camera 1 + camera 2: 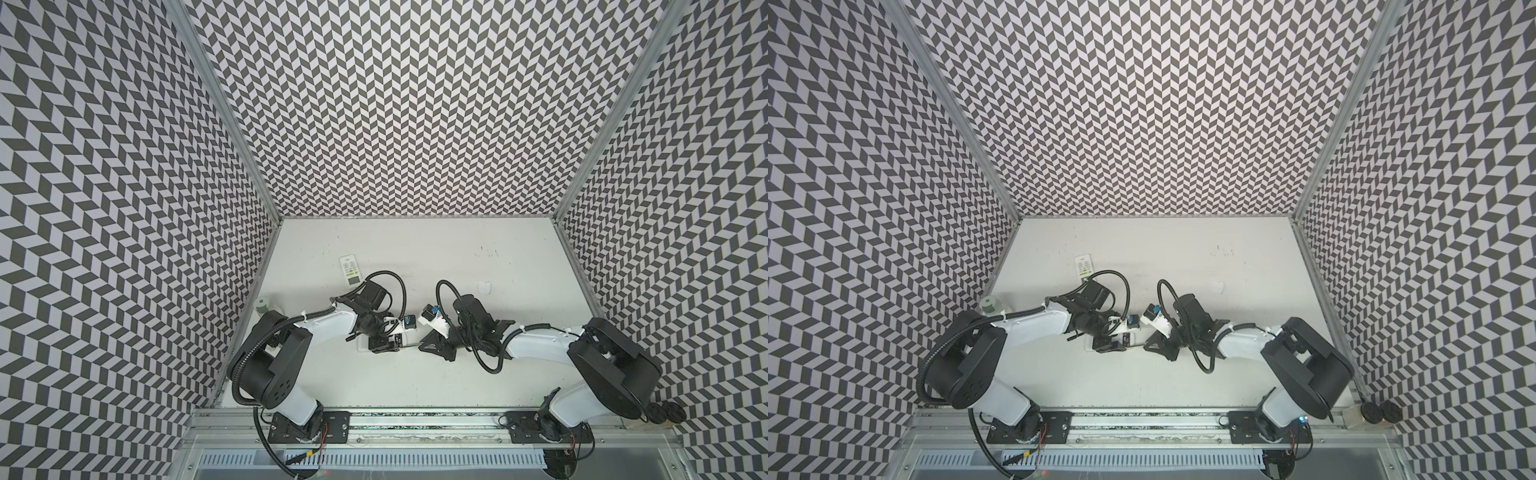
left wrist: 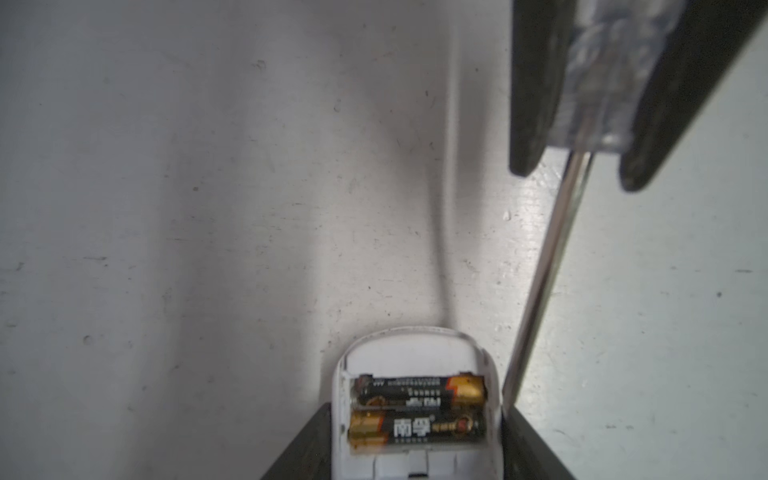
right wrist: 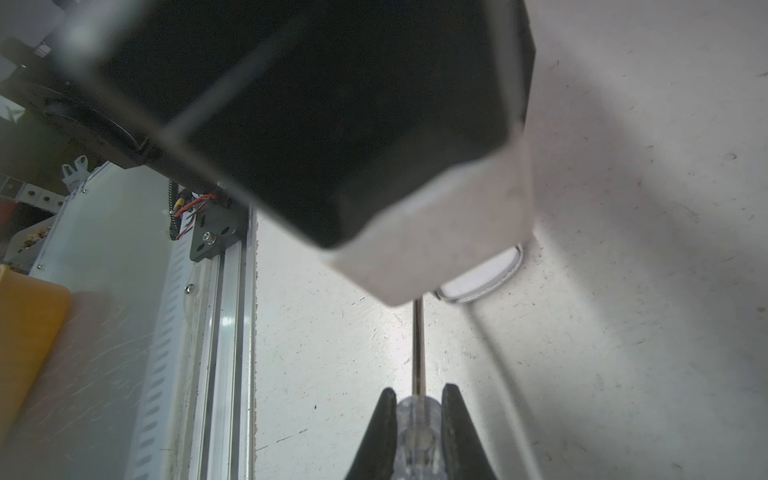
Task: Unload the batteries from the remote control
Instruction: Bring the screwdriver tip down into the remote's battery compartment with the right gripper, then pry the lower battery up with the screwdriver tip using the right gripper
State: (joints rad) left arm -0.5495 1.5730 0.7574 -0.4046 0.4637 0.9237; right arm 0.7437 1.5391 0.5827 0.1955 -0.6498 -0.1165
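two batteries, snug in the remote (likely light, slick, rigid), want levering at an end; right gripper clamps screwdriver; left gripper: grip unclear.

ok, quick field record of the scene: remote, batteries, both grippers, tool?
remote: back up, opened
batteries: two black-and-gold cells seated side by side inside it
left gripper: jaws flank the remote; grip unclear
right gripper: shut on the screwdriver's clear handle
screwdriver: tip down at the remote's side edge; contact unclear
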